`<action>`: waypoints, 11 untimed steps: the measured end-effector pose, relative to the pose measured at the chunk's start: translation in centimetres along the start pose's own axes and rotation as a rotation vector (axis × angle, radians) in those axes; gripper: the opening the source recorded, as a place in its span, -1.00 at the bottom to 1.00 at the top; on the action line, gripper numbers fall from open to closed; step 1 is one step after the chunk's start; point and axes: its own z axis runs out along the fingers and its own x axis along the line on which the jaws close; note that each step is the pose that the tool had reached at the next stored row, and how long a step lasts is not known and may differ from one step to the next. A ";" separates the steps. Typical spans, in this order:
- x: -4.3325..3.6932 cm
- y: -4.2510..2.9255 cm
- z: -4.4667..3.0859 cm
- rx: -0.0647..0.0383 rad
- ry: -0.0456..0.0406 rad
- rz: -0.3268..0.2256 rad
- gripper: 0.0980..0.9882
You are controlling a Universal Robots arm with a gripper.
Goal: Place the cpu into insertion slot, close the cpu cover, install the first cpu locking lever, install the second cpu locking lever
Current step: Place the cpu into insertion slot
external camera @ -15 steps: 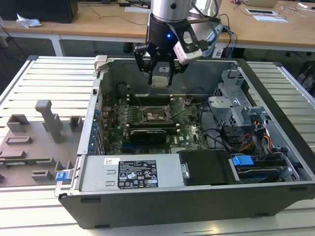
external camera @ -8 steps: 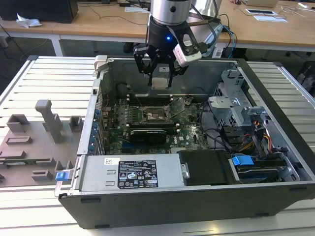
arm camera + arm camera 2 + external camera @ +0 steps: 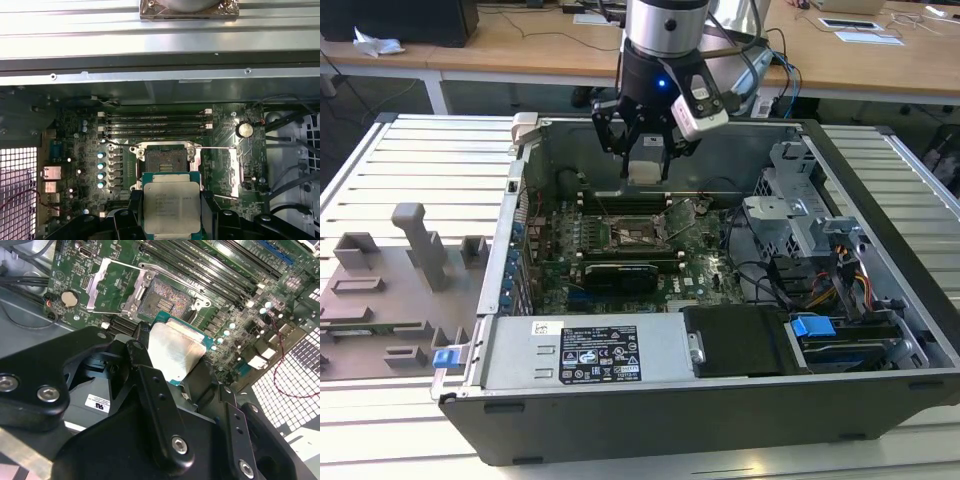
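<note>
Check the black two-finger claw [image 3: 645, 170]: its fingers are clamped on two opposite edges of the cpu [image 3: 171, 207], a small flat square chip with a dull silver-grey metal top and a green rim. The chip hangs above the green board [image 3: 75, 150], apart from the insertion slot [image 3: 162, 162], a square dark-centred socket. In the exterior view, you find the slot at 6 o'clock from the claw. The cpu cover [image 3: 107, 282], a thin silver frame plate, stands hinged open beside the slot.

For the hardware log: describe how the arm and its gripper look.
The arm ends in a silver-grey cylindrical wrist above a black collar with a small blue light. The black gripper has jointed linkages with silver screws; a white boxy module and cables sit beside it.
</note>
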 end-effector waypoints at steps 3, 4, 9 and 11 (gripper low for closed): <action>0.00 -0.02 0.23 0.000 0.0000 0.000 0.00; -0.01 -0.03 0.28 0.000 0.0001 0.000 0.00; -0.01 -0.05 0.53 0.000 0.0000 0.000 0.00; -0.01 -0.06 0.62 0.000 -0.0001 0.000 0.00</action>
